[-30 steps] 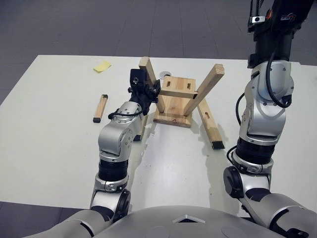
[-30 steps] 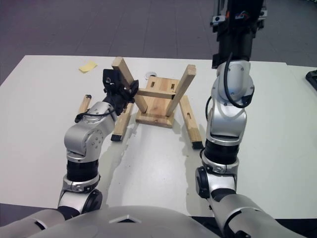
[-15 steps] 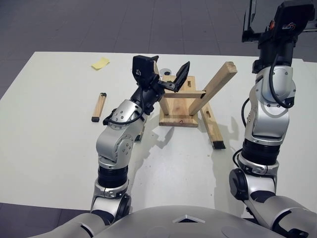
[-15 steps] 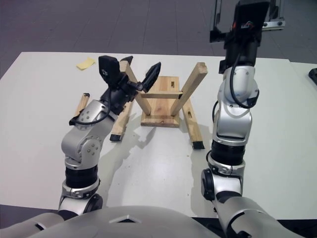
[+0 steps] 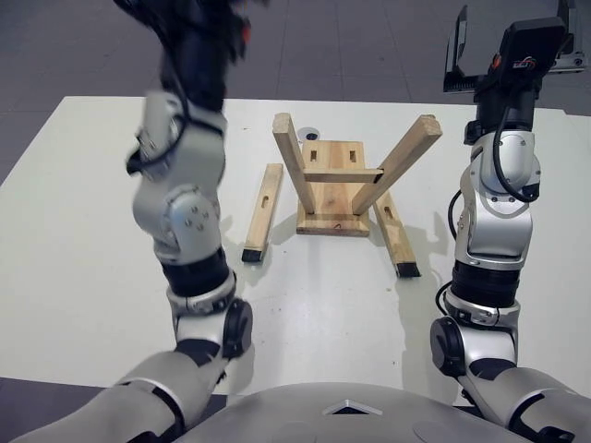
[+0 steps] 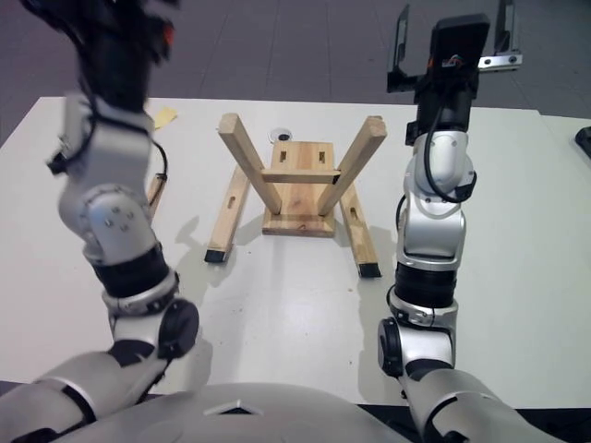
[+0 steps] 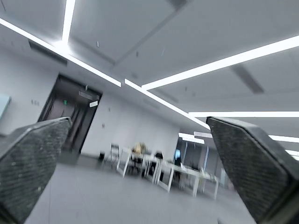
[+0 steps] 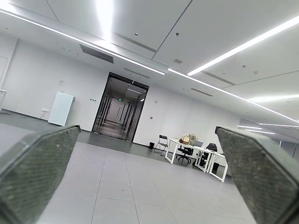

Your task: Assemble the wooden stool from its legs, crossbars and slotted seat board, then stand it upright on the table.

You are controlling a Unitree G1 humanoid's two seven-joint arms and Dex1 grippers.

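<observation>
The slotted seat board (image 5: pixel 332 189) lies flat on the white table (image 5: pixel 92 240). Two legs (image 5: pixel 292 159) (image 5: pixel 399 162) rise from it in a V, joined by a crossbar (image 5: pixel 343 174). One loose leg (image 5: pixel 262 210) lies left of the board and another (image 5: pixel 394 234) right of it. A short crossbar (image 6: pixel 155 194) peeks out behind my raised left arm. My left gripper (image 7: pixel 140 182) is held high, open and pointing at the ceiling with nothing in it. Over the table's right side, my right gripper (image 6: pixel 452 11) is also raised, open and holding nothing.
A yellow note (image 6: pixel 165 116) lies at the far left of the table. A small round part (image 5: pixel 310 135) sits just behind the seat board. The near half of the table is bare white surface.
My left gripper opened, let go of the stool's left upright leg and swung high above the table. The right arm stayed raised.
</observation>
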